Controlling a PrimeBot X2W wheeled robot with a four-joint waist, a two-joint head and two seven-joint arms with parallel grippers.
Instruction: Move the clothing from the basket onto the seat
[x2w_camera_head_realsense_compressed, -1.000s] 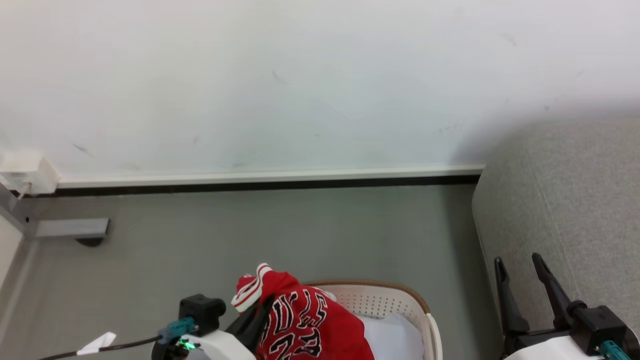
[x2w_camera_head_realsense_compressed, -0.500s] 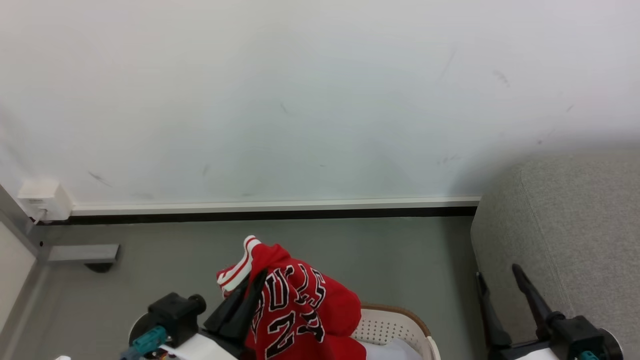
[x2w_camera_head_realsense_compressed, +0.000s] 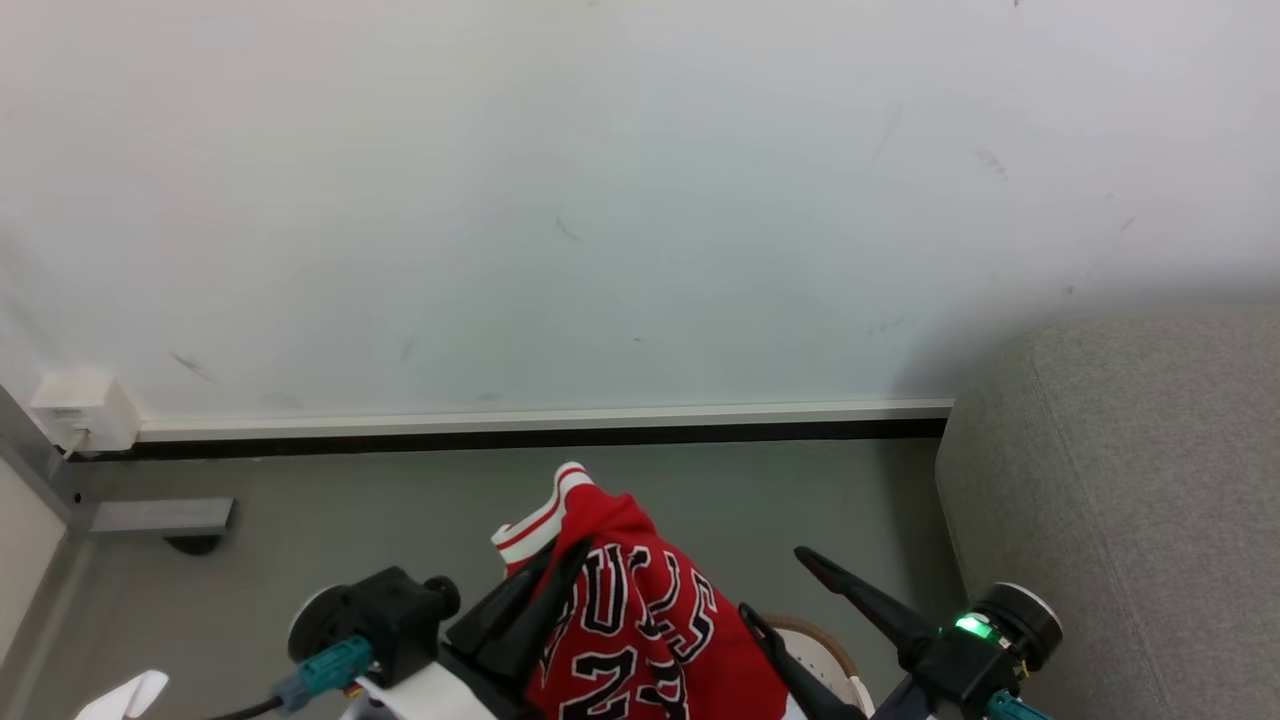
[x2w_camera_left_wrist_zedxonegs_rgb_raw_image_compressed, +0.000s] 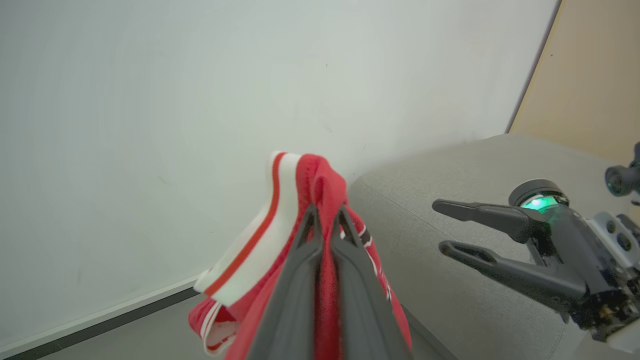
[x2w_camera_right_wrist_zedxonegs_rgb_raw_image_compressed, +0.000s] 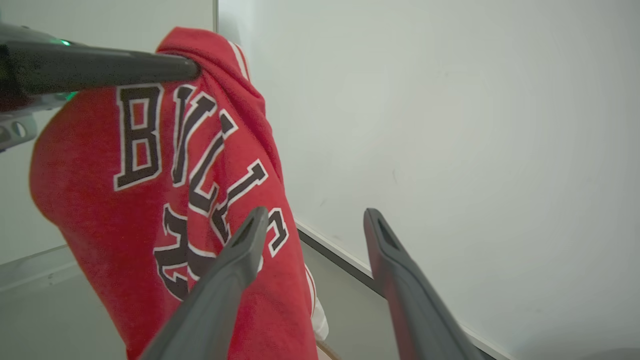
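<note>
The clothing, a red jersey (x2w_camera_head_realsense_compressed: 640, 620) with white trim and black lettering, hangs from my left gripper (x2w_camera_head_realsense_compressed: 562, 556), which is shut on its upper fold. The left wrist view shows both fingers pinching the red cloth (x2w_camera_left_wrist_zedxonegs_rgb_raw_image_compressed: 305, 185) at my left gripper (x2w_camera_left_wrist_zedxonegs_rgb_raw_image_compressed: 327, 212). My right gripper (x2w_camera_head_realsense_compressed: 772, 582) stands open just right of the jersey, fingers pointing up and left, nothing between them. In its own view my right gripper (x2w_camera_right_wrist_zedxonegs_rgb_raw_image_compressed: 316, 214) is spread beside the lettered cloth (x2w_camera_right_wrist_zedxonegs_rgb_raw_image_compressed: 150, 200). A bit of the basket rim (x2w_camera_head_realsense_compressed: 815, 638) peeks out below. The grey seat (x2w_camera_head_realsense_compressed: 1130, 500) lies to the right.
A white wall and a dark skirting board (x2w_camera_head_realsense_compressed: 520, 438) run behind the grey floor (x2w_camera_head_realsense_compressed: 350, 520). A white socket box (x2w_camera_head_realsense_compressed: 75, 408) and a grey bracket (x2w_camera_head_realsense_compressed: 160, 516) sit at the left. A tan panel (x2w_camera_left_wrist_zedxonegs_rgb_raw_image_compressed: 595, 75) stands beyond the sofa (x2w_camera_left_wrist_zedxonegs_rgb_raw_image_compressed: 450, 165).
The left gripper has lifted the jersey out of the basket. The right gripper has swung left from beside the sofa to just beside the jersey. The camera tilted up.
</note>
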